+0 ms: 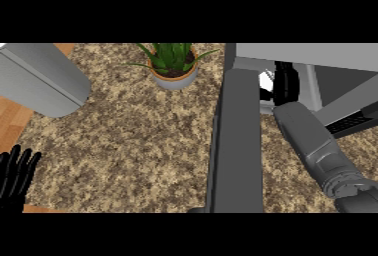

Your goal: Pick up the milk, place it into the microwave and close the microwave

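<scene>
Nearest, at the worktop's front left edge, the left hand rests with straight fingers up, holding nothing. The surface is speckled brown granite, rough-looking, with pale wood showing past its left edge. Front right, the grey right forearm climbs leftward to the microwave opening, smooth, hard and tube-shaped. Beside it the microwave door stands open, a long flat dark grey slab seen edge-on, running from the front edge up to the oven. Further in, the right hand is inside the microwave, black fingers curled round the milk, of which only a white sliver shows just inside the opening. Whether it already stands on the oven floor, I can't tell. My read: a small carton, light, stiff enough to hold but with sides that could dent, best gripped across its middle and kept upright. Far left, a ribbed grey metal canister lies tilted across the corner. Along the far edge, a spiky green plant sits in a round grey pot with an orange rim
</scene>
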`<action>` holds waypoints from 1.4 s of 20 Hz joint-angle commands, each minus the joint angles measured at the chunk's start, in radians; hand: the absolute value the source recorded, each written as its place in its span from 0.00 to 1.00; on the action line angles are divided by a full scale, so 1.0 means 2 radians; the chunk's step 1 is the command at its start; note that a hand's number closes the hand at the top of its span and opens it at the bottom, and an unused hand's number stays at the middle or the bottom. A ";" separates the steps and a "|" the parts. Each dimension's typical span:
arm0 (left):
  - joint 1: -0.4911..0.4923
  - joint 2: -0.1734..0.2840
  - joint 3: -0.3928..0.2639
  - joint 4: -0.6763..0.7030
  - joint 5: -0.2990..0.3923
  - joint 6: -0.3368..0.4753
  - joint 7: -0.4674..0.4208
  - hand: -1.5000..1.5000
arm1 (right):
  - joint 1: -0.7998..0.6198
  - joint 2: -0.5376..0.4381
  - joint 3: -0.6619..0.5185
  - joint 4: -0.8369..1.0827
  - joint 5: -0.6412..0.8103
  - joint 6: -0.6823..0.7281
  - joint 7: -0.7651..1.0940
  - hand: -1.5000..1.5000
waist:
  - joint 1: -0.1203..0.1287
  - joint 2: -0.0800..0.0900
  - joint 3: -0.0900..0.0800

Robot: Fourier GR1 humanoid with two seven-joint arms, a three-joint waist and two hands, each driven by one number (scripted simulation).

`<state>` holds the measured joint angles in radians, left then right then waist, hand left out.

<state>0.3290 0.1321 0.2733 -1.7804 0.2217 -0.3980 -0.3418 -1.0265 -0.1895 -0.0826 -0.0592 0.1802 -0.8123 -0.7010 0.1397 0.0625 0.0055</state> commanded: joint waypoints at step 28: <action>0.093 -0.043 -0.033 -0.073 -0.039 -0.005 -0.021 0.00 | 0.108 0.029 -0.067 -0.043 -0.065 0.194 -0.141 0.00 | -0.042 -0.022 -0.001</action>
<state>0.4490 0.0553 0.2273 -1.8776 0.1572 -0.3844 -0.3753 -0.8685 -0.1454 -0.1891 -0.1336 0.0795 -0.5013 -0.9032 0.0620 0.0224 0.0038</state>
